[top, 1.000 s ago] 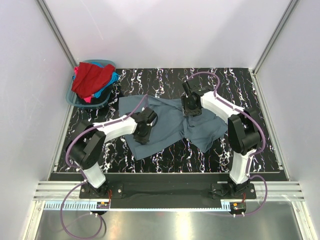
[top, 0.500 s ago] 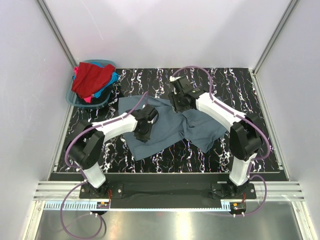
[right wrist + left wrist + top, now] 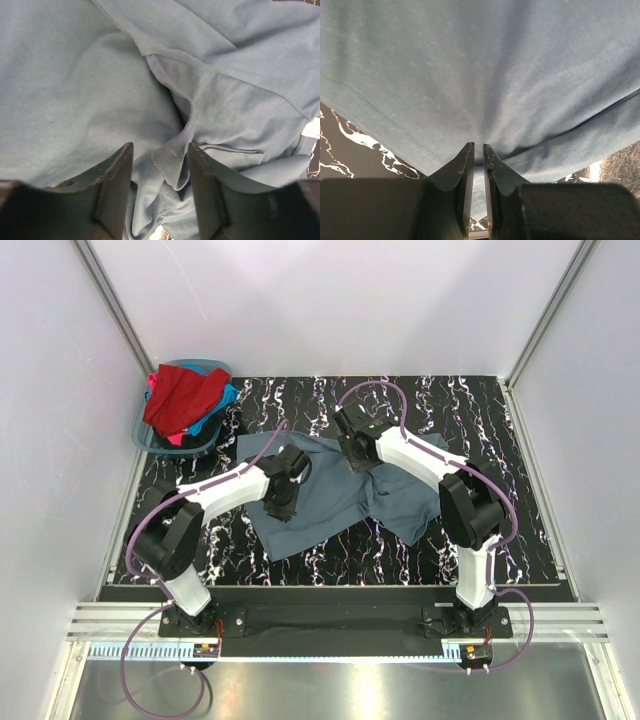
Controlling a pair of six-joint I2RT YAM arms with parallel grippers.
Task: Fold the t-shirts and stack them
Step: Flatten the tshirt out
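Two grippers: left down on, right hovering above, the grey-blue t-shirt (image 3: pixel 330 502), crumpled mid-table (image 3: pixel 480 410).
Left gripper (image 3: pixel 478 146): nipped almost closed on a pucker of cloth.
Right gripper (image 3: pixel 160 147): jaws apart, above a hemmed fold, clamping nothing.
Change: the open one swung leftward across the shirt; the other barely shifted.
Meaning: probably picking a new grasp point; folding not begun.
Remaining t-shirts (image 3: pixel 185 398): heaped in the basket (image 3: pixel 148 440).

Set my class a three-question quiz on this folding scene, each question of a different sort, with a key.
1. True or false: the right gripper stands open over a hem of the grey-blue t-shirt.
2. Which one pinches that shirt? A) left gripper B) right gripper C) neither
3. Fill in: the red t-shirt lies in the ____.
Key: 1 true; 2 A; 3 basket.
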